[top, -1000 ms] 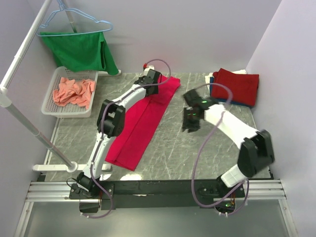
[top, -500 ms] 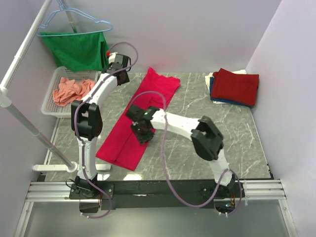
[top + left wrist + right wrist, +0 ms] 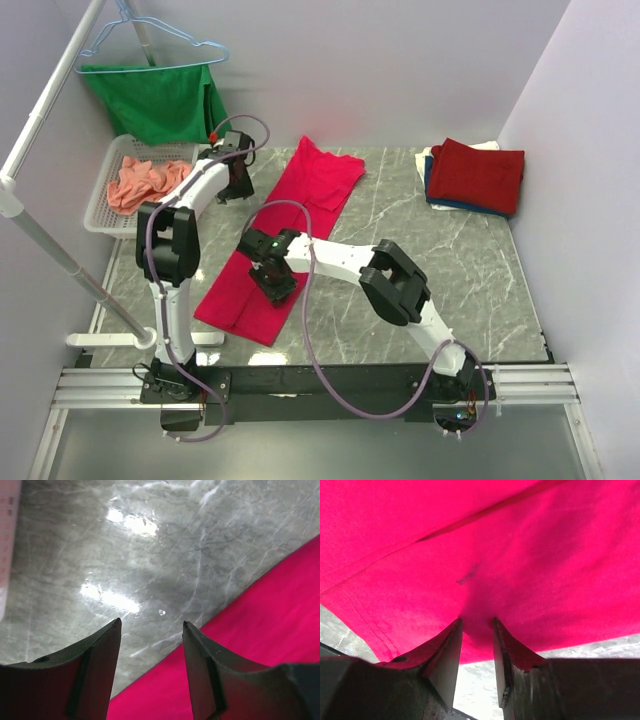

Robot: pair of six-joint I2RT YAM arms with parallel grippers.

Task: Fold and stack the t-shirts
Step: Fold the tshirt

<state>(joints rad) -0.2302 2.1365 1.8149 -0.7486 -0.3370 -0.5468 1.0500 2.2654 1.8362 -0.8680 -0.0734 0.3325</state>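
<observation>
A bright pinkish-red t-shirt [image 3: 318, 188] lies folded into a long strip, slanting from the back middle of the marble table [image 3: 420, 225] toward the front left. My left gripper [image 3: 238, 180] hovers open just off the strip's left edge. In the left wrist view its gripper [image 3: 151, 624] spans bare marble and the shirt's edge [image 3: 280, 625], with nothing between the fingers. My right gripper [image 3: 272, 283] is over the strip's lower middle. In the right wrist view its jaws [image 3: 477, 621] stand apart with the tips pressed onto the red cloth [image 3: 495, 540].
A folded dark red shirt [image 3: 480, 172] tops a blue and a white one at the back right. A white basket [image 3: 105, 215] at the left holds a crumpled salmon-orange shirt [image 3: 150, 185]. A green cloth [image 3: 160, 100] hangs on a hanger from the rack pole [image 3: 60, 260].
The left gripper left the shirt's far end and settled beside its left edge. The right arm swung from the table's right side across onto the strip's lower middle.
</observation>
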